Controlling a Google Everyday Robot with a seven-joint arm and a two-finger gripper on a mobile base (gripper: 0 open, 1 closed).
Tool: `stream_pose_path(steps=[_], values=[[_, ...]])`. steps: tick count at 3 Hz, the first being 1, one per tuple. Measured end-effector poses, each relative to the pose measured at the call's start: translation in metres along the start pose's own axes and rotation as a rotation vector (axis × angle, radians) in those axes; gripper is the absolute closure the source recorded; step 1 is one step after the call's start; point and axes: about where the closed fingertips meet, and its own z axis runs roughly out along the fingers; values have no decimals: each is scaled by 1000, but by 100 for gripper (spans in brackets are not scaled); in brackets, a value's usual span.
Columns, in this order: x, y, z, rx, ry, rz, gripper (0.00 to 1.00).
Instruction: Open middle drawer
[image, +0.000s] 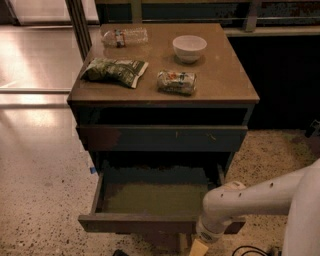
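Note:
The middle drawer (150, 197) is pulled well out of the brown cabinet. Its olive-tan floor shows, and its dark front panel (135, 223) faces me at the bottom. My white arm comes in from the lower right. Its wrist (225, 210) crosses the drawer's right front corner. My gripper (199, 247) sits just below the drawer front at the bottom edge; only a tan part of it shows. The upper drawer front (161, 138) stays shut above.
On the cabinet top (227, 82) lie a water bottle (125, 36), a white bowl (189, 48), a green chip bag (115, 71) and a small snack pack (176, 82). Speckled floor lies to the left; a dark wall stands to the right.

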Motion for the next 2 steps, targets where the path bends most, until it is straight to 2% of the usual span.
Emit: stream_pose_path(steps=[1, 2], values=[[6, 9, -1, -28, 2, 3, 0], [7, 11, 0, -35, 3, 0, 0]])
